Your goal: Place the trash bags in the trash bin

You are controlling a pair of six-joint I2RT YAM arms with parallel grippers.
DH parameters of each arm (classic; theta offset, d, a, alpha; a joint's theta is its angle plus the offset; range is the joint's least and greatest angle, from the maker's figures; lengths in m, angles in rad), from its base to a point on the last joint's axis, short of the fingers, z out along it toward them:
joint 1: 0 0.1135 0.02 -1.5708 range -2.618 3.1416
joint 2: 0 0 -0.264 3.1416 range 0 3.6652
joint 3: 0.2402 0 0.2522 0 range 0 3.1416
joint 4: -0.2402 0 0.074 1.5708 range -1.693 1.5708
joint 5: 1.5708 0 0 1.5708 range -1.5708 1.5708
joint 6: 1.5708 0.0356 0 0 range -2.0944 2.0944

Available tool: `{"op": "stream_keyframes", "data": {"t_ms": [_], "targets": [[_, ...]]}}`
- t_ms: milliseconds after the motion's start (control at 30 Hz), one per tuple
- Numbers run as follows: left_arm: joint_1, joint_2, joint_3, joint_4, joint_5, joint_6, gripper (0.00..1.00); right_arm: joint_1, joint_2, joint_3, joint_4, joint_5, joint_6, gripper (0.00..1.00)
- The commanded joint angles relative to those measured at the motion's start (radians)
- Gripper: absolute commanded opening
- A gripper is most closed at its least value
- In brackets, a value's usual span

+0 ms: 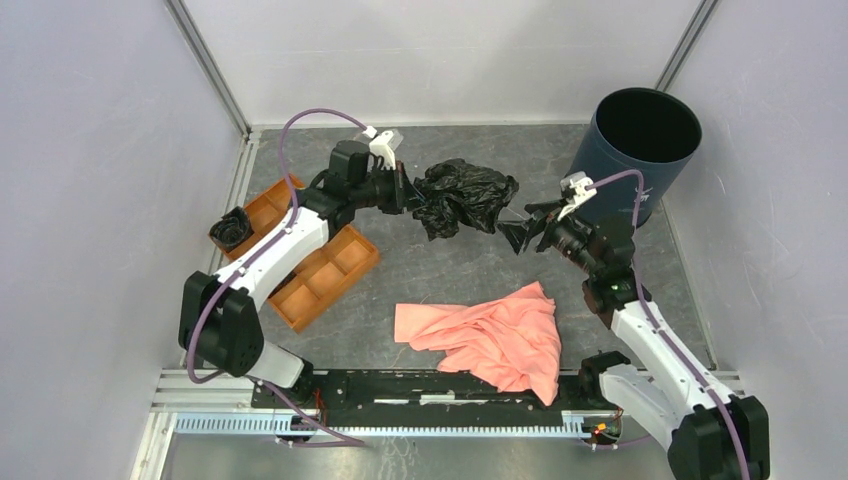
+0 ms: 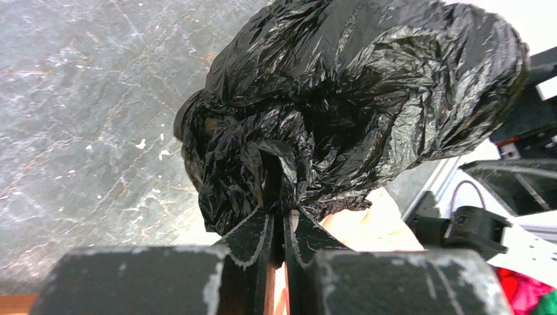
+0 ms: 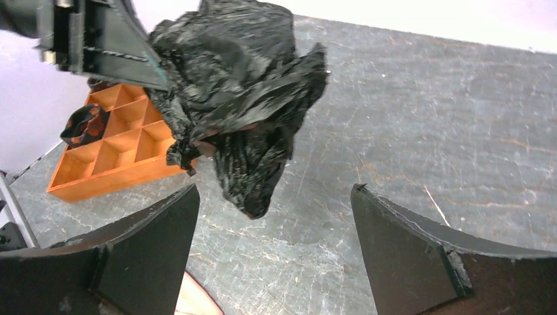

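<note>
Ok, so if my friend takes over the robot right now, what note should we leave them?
Left gripper: shut on the crumpled glossy black plastic trash bag, which hangs in the air.
Right gripper: open, empty, facing the bag, not touching it.
Tall dark navy cylindrical trash bin: upright at the far right, its inside too dark to judge.
Done: bag gripped and lifted.
Left: carry it over the bin and drop it in.
Check the small dark bundle on the orange compartmented tray; I cannot tell if it is another bag.
</note>
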Motion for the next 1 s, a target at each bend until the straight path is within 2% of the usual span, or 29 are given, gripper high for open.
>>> {"op": "stream_keyframes", "data": {"t_ms": [0, 133, 433, 500, 533, 567, 633, 733, 867, 967], "targets": [[0.039, 0.033, 0.019, 0.093, 0.171, -0.100, 0.11, -0.003, 0.013, -0.062, 0.160, -0.079, -0.024, 0.93], [0.073, 0.068, -0.012, 0.200, 0.310, -0.200, 0.09, -0.002, 0.088, -0.056, 0.297, -0.093, 0.017, 0.90], [0.088, 0.111, -0.030, 0.298, 0.415, -0.279, 0.08, -0.003, 0.303, -0.079, 0.701, -0.117, 0.200, 0.74], [0.089, 0.114, -0.032, 0.298, 0.410, -0.279, 0.09, -0.003, 0.324, -0.082, 0.817, -0.132, 0.260, 0.61], [0.089, 0.113, -0.030, 0.293, 0.404, -0.273, 0.11, -0.003, 0.334, -0.080, 0.863, -0.133, 0.288, 0.43], [0.089, 0.113, -0.021, 0.266, 0.390, -0.255, 0.19, -0.002, 0.341, -0.076, 0.872, -0.133, 0.305, 0.26], [0.089, 0.107, 0.022, 0.133, 0.308, -0.175, 0.42, -0.002, 0.341, -0.053, 0.809, -0.123, 0.301, 0.03], [0.089, 0.061, 0.066, -0.016, 0.118, -0.074, 0.69, -0.003, 0.305, -0.026, 0.657, -0.096, 0.278, 0.00], [0.088, -0.062, 0.034, -0.035, -0.122, -0.037, 0.98, -0.001, 0.249, 0.011, 0.435, -0.090, 0.232, 0.01], [0.085, -0.153, -0.034, 0.065, -0.135, -0.034, 1.00, 0.002, 0.244, 0.066, 0.286, -0.137, 0.170, 0.01]]}}
